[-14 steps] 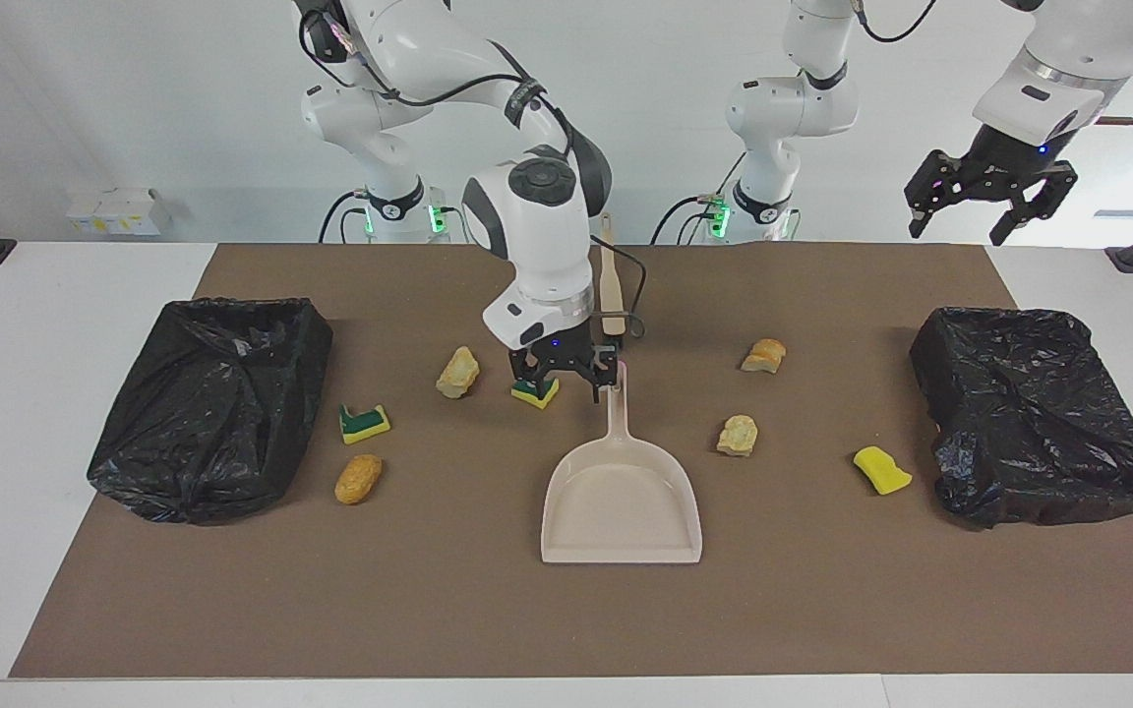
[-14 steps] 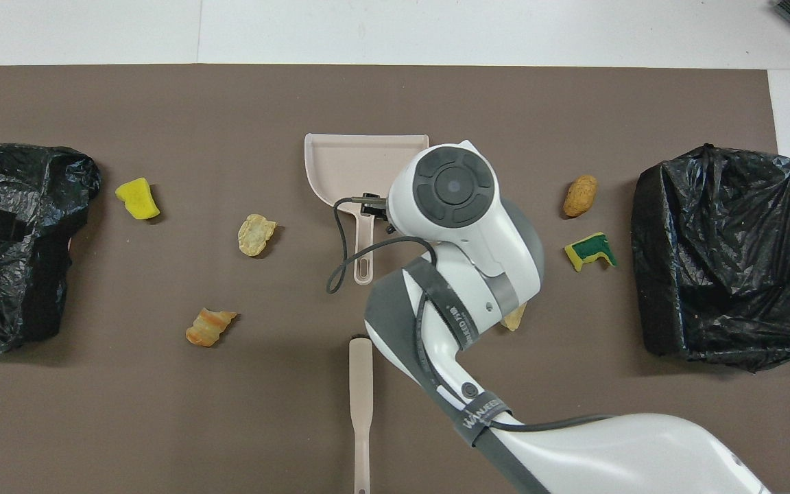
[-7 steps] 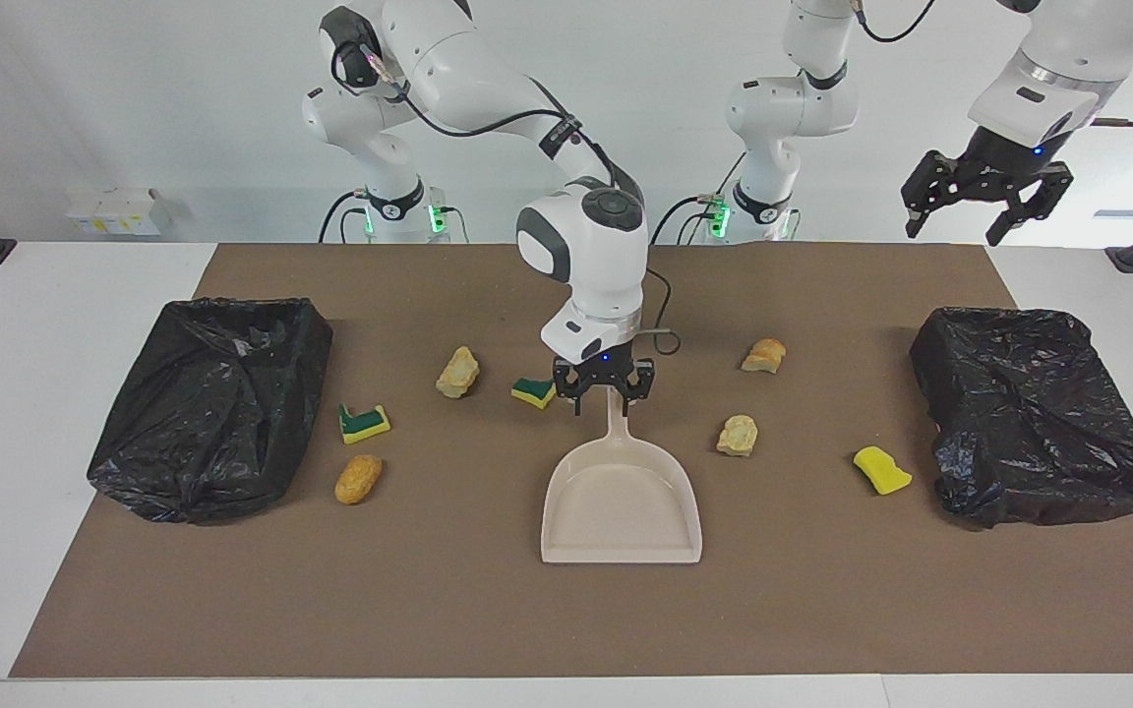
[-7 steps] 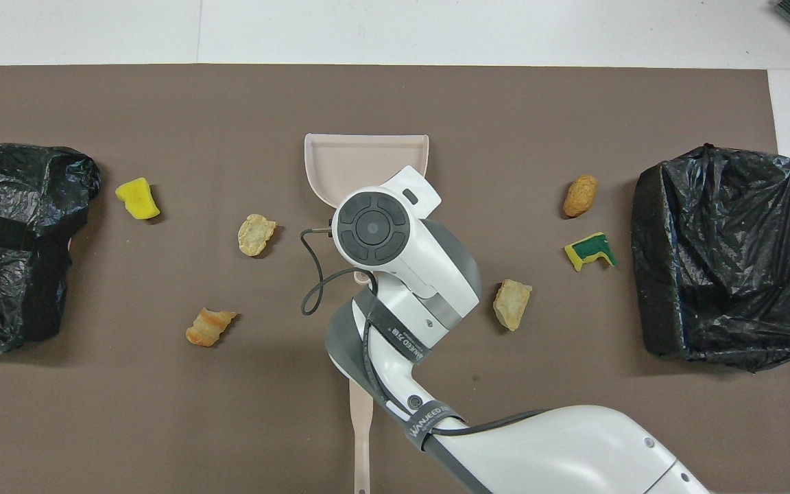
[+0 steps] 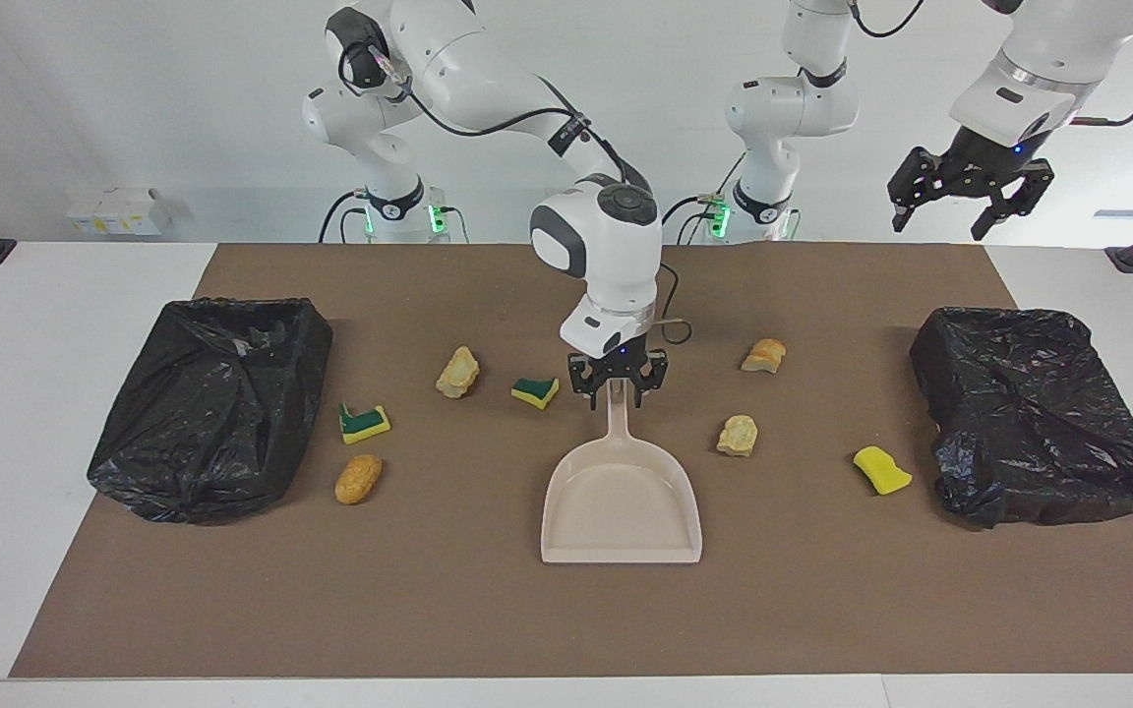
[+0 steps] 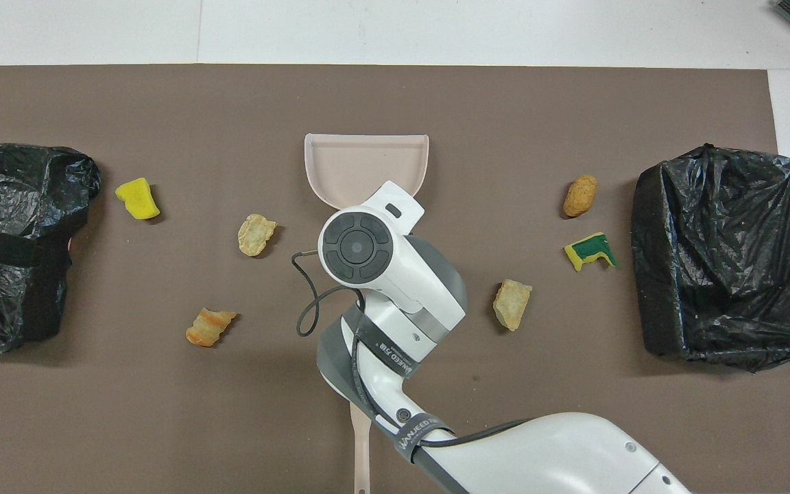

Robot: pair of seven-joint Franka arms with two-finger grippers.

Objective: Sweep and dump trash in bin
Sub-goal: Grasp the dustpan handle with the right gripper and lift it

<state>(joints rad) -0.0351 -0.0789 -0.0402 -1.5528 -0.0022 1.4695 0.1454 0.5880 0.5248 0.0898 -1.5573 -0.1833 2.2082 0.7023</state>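
Right gripper [image 5: 618,389] still part open around dustpan [image 5: 622,501] handle; green-yellow sponge scrap [image 5: 534,391] just beside it.

We could read one word only: "WANJEED" stood in white letters on a dark strap [image 6: 424,433] around the right arm [image 6: 395,288] in the overhead view. A second strap [image 6: 387,348] higher on that arm bore similar lettering, too foreshortened to read fully.
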